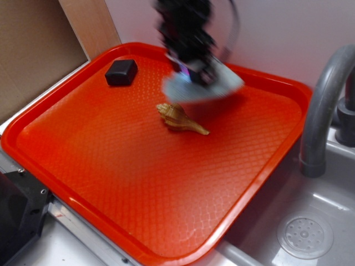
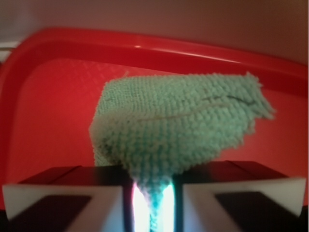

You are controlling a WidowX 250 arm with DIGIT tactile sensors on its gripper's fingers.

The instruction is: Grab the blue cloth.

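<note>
The gripper (image 2: 150, 203) is clenching only a thin fold of the blue cloth (image 2: 178, 125); it may be slipping free above the red tray (image 1: 111, 166).

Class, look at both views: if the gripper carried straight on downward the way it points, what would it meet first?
Probably the red tray floor behind the seashell. The gripper is shut on the blue cloth, so the hanging cloth would land first. Depth is unclear.

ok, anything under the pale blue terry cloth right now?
The pale blue terry cloth hangs pinched in the gripper, with only bare textured red plastic tray showing beneath. The tan spiral seashell lies just in front. The tray patch directly below is partly hidden.
</note>
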